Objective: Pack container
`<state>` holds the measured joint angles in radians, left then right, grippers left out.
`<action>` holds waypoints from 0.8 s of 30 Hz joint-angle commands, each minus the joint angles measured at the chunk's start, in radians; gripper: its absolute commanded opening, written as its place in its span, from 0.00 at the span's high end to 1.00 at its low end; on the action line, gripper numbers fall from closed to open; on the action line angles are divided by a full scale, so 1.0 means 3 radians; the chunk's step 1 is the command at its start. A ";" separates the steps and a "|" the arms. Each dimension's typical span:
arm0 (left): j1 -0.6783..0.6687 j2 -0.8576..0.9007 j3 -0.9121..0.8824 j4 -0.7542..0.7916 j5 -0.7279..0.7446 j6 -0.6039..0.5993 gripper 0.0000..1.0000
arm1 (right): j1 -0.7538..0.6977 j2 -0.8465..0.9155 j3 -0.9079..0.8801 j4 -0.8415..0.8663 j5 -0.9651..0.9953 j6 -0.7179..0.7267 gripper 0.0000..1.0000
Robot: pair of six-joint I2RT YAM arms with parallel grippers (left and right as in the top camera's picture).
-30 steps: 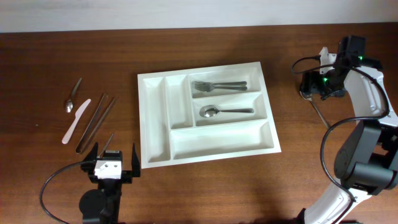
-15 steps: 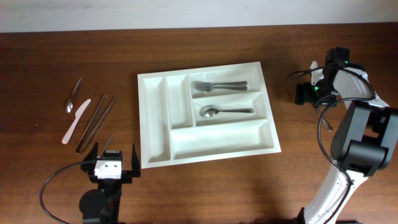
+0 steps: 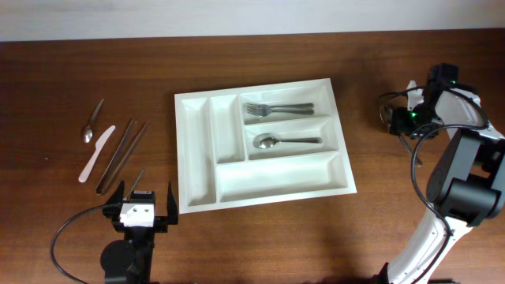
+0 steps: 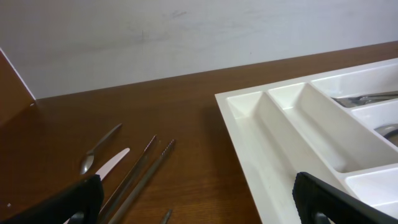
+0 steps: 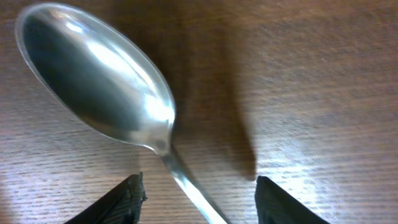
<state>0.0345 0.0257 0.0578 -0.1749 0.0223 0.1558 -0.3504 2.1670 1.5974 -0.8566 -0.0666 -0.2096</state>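
Observation:
The container (image 3: 183, 158), a white compartmented tray, lies mid-table and holds two forks (image 3: 276, 109) and a spoon (image 3: 284, 140); its left rim (image 4: 261, 155) shows in the left wrist view. My right gripper (image 3: 392, 120) is down at the table right of the tray. In its wrist view the gripper (image 5: 199, 196) straddles the handle of a steel spoon (image 5: 93, 74) lying on the wood, with a gap between each finger and the handle. My left gripper (image 3: 143, 207) sits wide open near the front edge, left of the tray, with nothing between its fingers (image 4: 81, 199).
On the left of the table lie a small spoon (image 3: 92, 122), a white knife (image 3: 96, 153), a pair of long dark tongs (image 3: 122, 154) and a short metal piece (image 3: 136, 181). The same pieces show in the left wrist view, such as the small spoon (image 4: 96, 149).
My right gripper swung slightly left, then back right, settling over the spoon with its jaws narrower than before. The left arm and the tray's contents have not moved.

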 commanded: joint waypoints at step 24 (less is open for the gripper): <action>-0.0013 -0.0028 -0.0028 0.0010 0.0013 -0.0041 0.01 | -0.0033 0.0005 -0.0205 0.0113 -0.0015 0.0015 0.61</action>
<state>0.0345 0.0257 0.0578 -0.1749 0.0223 0.1558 -0.3569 2.1654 1.5639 -0.8200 -0.0635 -0.2134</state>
